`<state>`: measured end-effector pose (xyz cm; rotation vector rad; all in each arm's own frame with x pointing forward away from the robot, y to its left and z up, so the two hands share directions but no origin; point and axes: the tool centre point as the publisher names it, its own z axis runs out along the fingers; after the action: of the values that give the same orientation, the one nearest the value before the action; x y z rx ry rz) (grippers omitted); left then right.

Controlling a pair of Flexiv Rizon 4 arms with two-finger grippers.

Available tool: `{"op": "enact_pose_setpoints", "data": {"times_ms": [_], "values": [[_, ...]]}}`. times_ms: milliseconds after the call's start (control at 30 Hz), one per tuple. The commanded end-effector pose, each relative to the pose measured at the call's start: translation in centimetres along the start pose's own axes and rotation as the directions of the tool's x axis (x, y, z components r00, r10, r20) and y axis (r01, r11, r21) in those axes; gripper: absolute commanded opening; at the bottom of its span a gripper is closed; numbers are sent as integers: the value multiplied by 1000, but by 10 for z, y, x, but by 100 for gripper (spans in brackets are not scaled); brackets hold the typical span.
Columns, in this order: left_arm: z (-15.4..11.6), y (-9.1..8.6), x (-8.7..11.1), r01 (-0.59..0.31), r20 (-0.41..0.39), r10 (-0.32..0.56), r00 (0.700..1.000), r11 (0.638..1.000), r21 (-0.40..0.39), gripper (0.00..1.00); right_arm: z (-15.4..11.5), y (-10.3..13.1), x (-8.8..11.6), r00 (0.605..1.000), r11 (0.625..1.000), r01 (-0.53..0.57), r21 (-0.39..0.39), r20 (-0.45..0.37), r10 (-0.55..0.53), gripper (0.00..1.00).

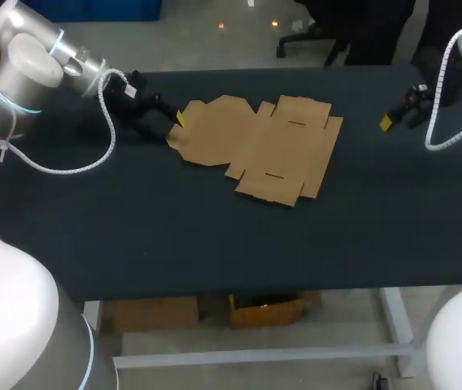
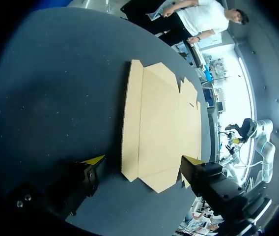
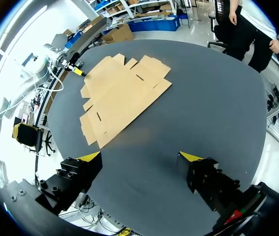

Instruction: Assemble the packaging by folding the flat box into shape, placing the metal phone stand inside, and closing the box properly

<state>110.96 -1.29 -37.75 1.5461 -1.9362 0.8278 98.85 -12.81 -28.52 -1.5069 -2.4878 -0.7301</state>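
Box [image 1: 263, 146] lies flat on table [image 1: 133, 236]. L gripper [image 2: 144, 161] is spread around its near edge. R gripper [image 3: 140, 156] is spread too, well apart. Card prob. light, stiff, creasable; pinch an edge flap.

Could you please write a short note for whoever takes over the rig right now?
Left gripper: open, at the end of the flat box, whose end lies between its fingers, not gripped.
Right gripper: open, holding nothing, over the table well clear of the box.
The box lies unfolded on the table, no flap raised.
The phone stand is not in any view.
Done: nothing yet.
Left: fold the box, put the stand in, close it.
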Motion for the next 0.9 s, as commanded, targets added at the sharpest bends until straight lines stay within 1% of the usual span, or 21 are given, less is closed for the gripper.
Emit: {"op": "enact_pose_setpoints", "data": {"times_ms": [33, 267, 533, 567, 633, 800, 833, 900], "values": [[4, -5, 0, -4, -15, 4, 1000, 999, -32, 100, 0, 0, -2, 1000, 1000, 0, 3, -7, 0, 100], [10, -1, 6, -12, -26, 11, 1000, 998, -58, 96, 1, -1, -4, 1000, 1000, -4, 2, -10, 4, 100], [18, 0, 9, -10, -33, 7, 999, 996, -92, 91, 2, -4, -5, 1000, 1000, -7, 0, -13, 7, 100], [19, 0, 10, -10, -33, 7, 999, 996, -94, 89, 2, -4, -5, 1000, 1000, -8, 0, -13, 8, 100], [20, 1, 10, -11, -35, 8, 999, 995, -98, 82, 2, -5, -6, 1000, 1000, -9, -1, -13, 9, 100], [20, 1, 11, -10, -35, 7, 999, 995, -102, 55, 2, -5, -6, 1000, 1000, -12, -1, -13, 12, 100], [20, 1, 11, -9, -34, 6, 999, 995, -103, 52, 2, -5, -7, 1000, 1000, -12, -1, -13, 12, 100], [20, 2, 11, -7, -33, 3, 999, 995, -104, 49, 3, -5, -7, 1000, 1000, -13, 0, -14, 13, 100]]}}
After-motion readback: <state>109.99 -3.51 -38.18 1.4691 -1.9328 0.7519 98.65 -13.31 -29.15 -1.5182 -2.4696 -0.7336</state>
